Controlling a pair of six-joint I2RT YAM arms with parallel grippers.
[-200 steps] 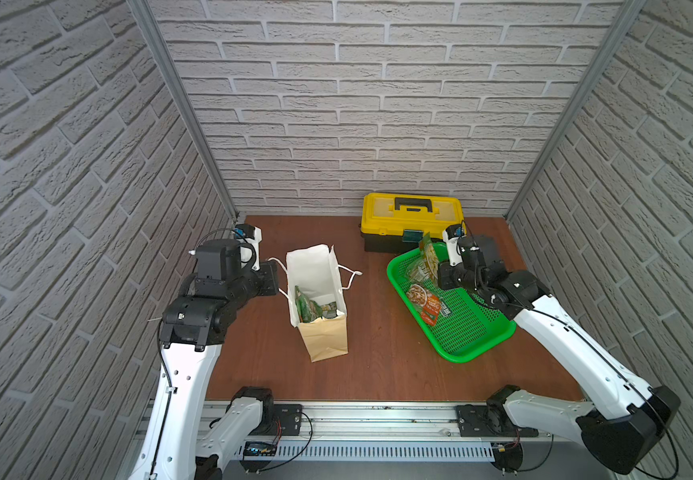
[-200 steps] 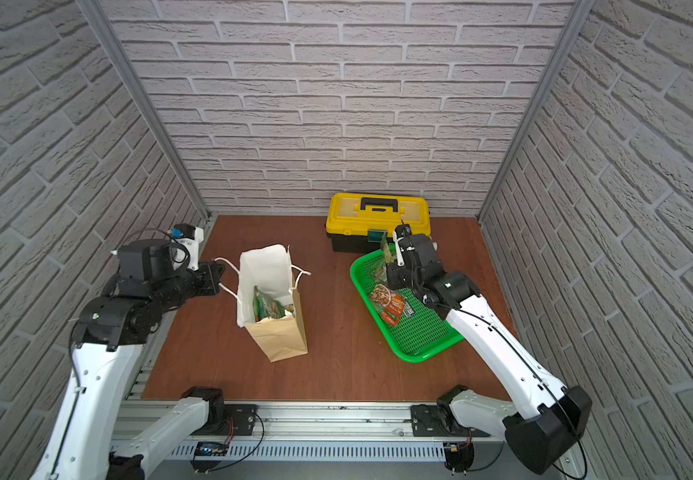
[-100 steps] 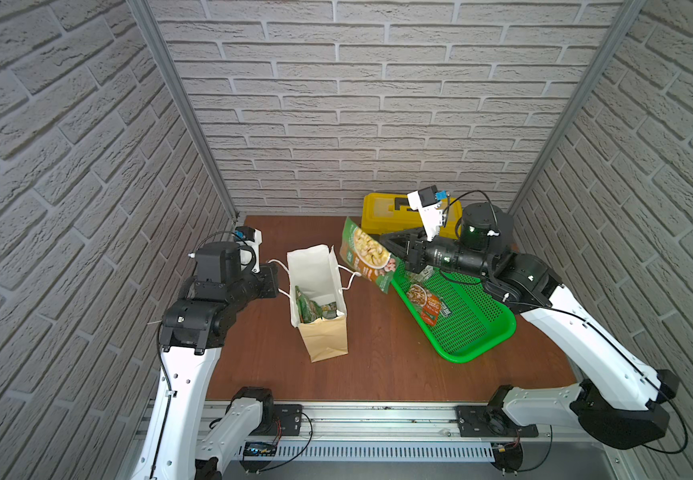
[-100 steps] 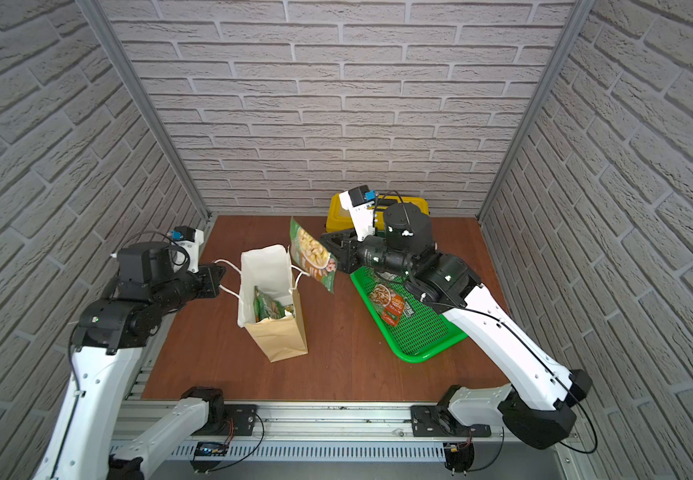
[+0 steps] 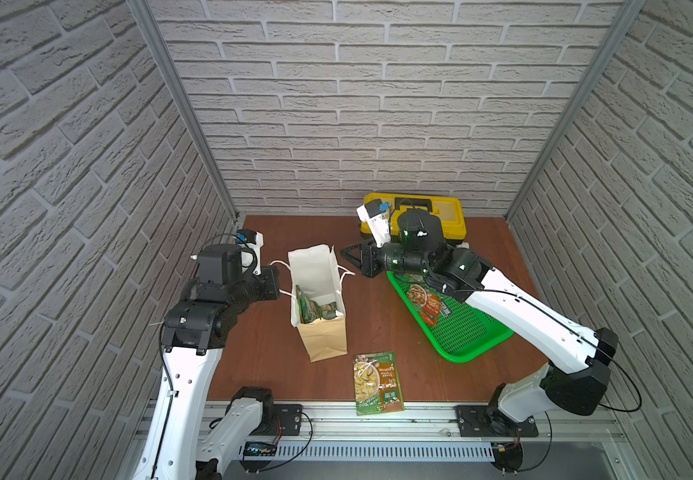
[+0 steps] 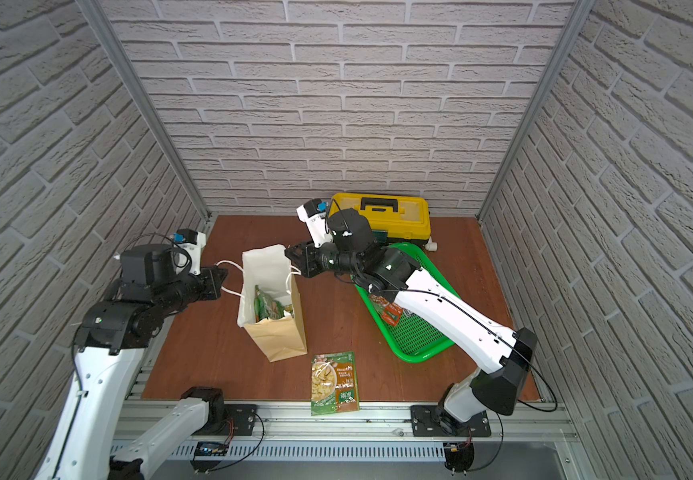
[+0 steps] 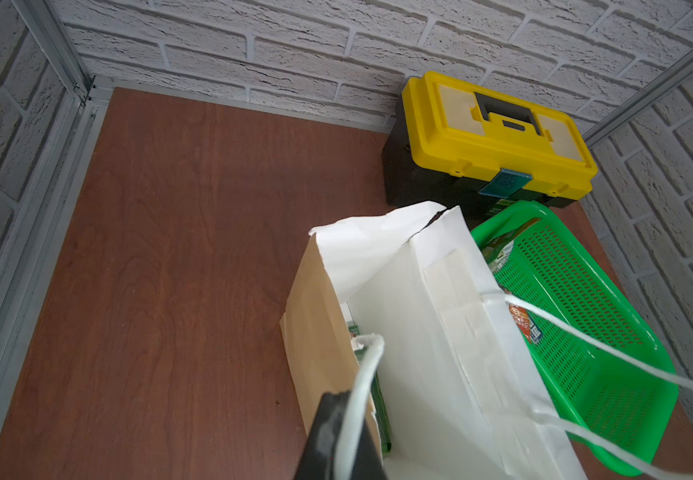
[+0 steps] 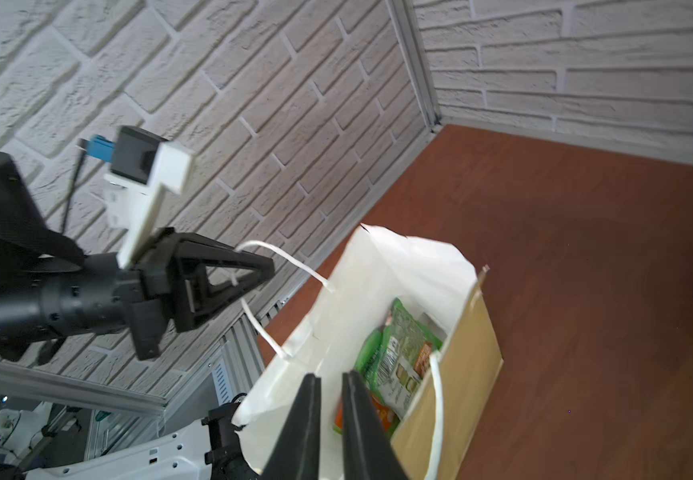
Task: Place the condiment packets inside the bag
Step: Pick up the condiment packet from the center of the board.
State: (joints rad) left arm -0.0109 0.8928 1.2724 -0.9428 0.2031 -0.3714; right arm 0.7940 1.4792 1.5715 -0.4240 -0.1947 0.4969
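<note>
Packet [image 5: 378, 382], green, lies flat at the near edge of the table [image 5: 261, 361], outside the bag. Its near short end overhangs the rail [image 5: 419, 411] and its long axis runs near to far. It sits about midway between the two arm bases.

Just behind it the bag [image 5: 322, 340] stands upright and open, with other packets [image 5: 309, 307] inside.

At the bag's mouth the right gripper [image 8: 331, 380] hovers with a narrow gap between its fingers and nothing in it. From those fingers the loose packet lies toward the near edge, past the bag's front and down on the table.

The left gripper [image 8: 266, 268] is clamped on the bag's handle [image 8: 291, 259], so the free right arm looks better placed for the pickup.

Farther back, the basket [image 5: 473, 340] holds at least one more packet [image 5: 424, 299].
</note>
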